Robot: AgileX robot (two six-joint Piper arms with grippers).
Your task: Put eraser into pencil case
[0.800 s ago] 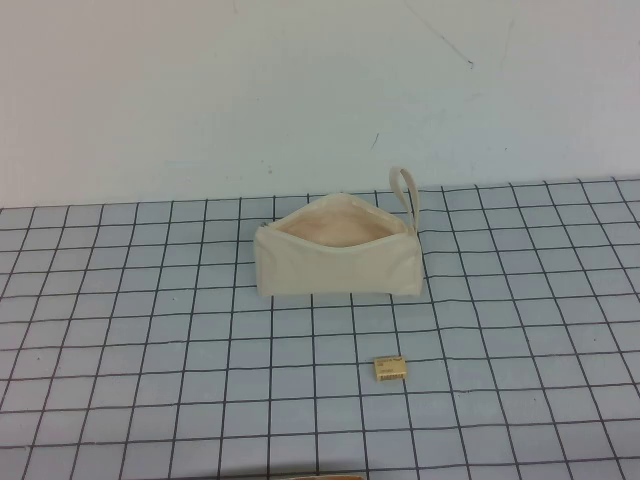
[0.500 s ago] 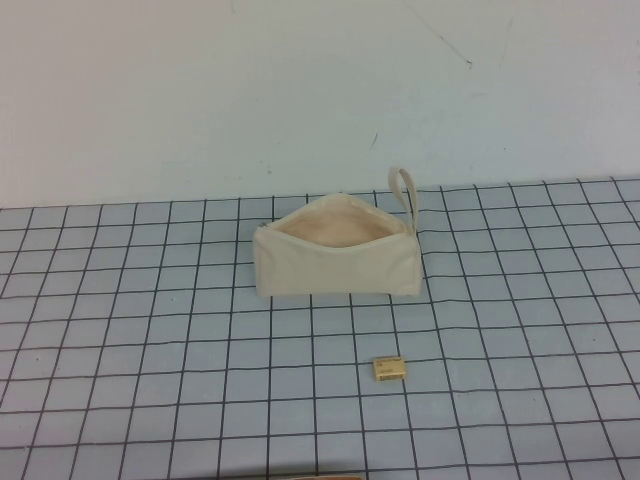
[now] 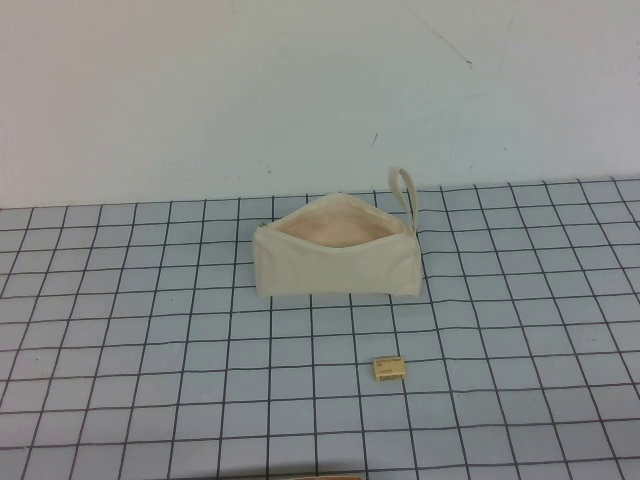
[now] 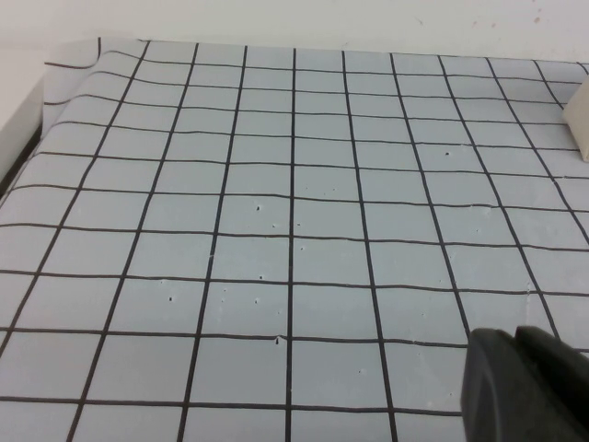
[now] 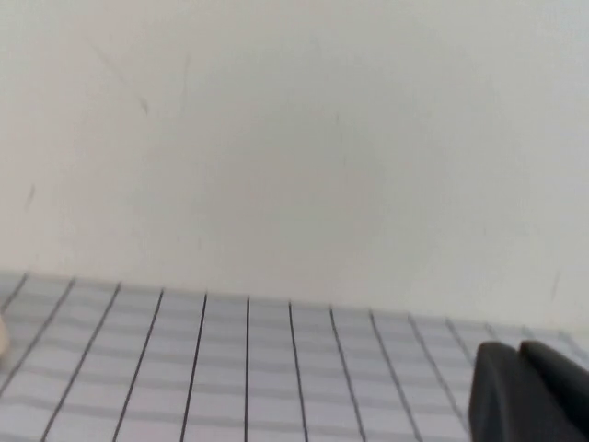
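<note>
Gripper, left: one, seen only as a dark tip at the edge of its wrist view, above bare gridded table; whether its fingers are apart or together cannot be told. Gripper, right: one, likewise only a dark tip, facing the pale wall; finger state cannot be told. Neither arm appears in the high view. Eraser: one, lying flat on the table, slightly right of centre, nearer the robot than the pencil case and apart from it, long axis roughly left to right. Pencil case: one, standing with its zip mouth open upward, pinkish lining showing, loop strap at its right end. Judgement: the eraser's right-of-centre position favours the right arm, though neither gripper is near it.
</note>
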